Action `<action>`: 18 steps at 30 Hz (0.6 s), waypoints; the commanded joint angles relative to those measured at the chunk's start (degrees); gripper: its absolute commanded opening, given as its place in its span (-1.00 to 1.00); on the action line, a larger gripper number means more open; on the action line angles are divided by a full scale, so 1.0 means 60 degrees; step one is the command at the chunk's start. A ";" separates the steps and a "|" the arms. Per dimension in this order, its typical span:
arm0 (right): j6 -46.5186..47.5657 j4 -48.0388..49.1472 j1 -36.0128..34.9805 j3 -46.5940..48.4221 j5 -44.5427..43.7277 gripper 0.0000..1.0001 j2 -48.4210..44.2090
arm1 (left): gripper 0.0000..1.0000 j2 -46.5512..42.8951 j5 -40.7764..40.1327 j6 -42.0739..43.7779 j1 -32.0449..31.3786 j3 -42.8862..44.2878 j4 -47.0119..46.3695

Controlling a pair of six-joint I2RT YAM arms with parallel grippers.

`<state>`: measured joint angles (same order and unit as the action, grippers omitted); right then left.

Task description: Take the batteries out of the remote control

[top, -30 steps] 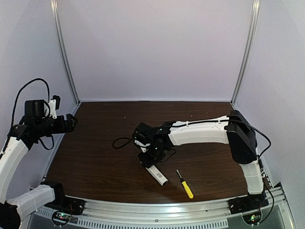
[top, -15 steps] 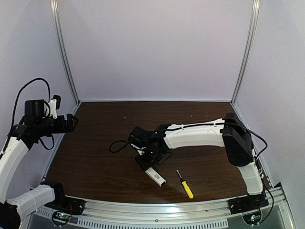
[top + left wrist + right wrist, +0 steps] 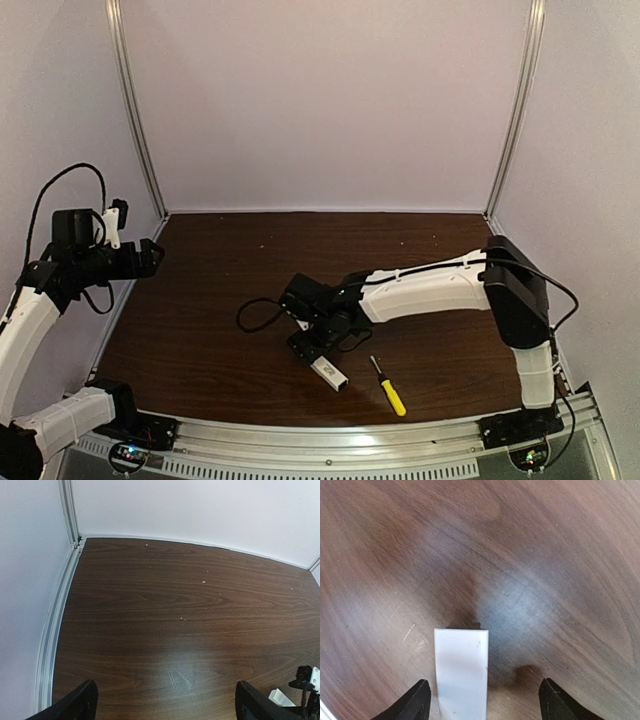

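Note:
The remote control (image 3: pixel 331 374) is a slim white bar lying flat on the brown table near its front, next to the yellow-handled screwdriver (image 3: pixel 389 386). My right gripper (image 3: pixel 311 348) hovers low over the remote's far end, open. In the right wrist view the remote control (image 3: pixel 461 675) lies between the spread fingers (image 3: pixel 418 702), closer to the left one and touching neither. Its white face is plain, and the batteries are hidden. My left gripper (image 3: pixel 150 255) hangs open and empty above the table's left edge. In its own view the left gripper (image 3: pixel 167 707) has only bare wood under it.
The lavender enclosure walls meet the table at the back and sides, with metal posts (image 3: pixel 138 120) in the corners. A black cable (image 3: pixel 258 312) loops on the table left of the right gripper. The remote (image 3: pixel 280 697) peeks in at the left wrist view's lower right.
My right gripper's jaws have spread from nearly shut to wide apart over the remote. The right arm shifted slightly toward the front. The left arm has not moved.

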<state>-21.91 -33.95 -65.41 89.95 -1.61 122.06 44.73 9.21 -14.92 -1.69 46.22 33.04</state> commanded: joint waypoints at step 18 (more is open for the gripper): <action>0.0203 0.6328 -0.0802 -0.6929 -0.3500 0.99 -0.4583 | 0.95 -0.0219 -0.1870 -0.0046 0.0063 -0.0172 -0.0306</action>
<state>-21.37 -3.66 -67.85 53.36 -16.01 97.89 44.23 2.74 -14.92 -1.69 46.22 33.01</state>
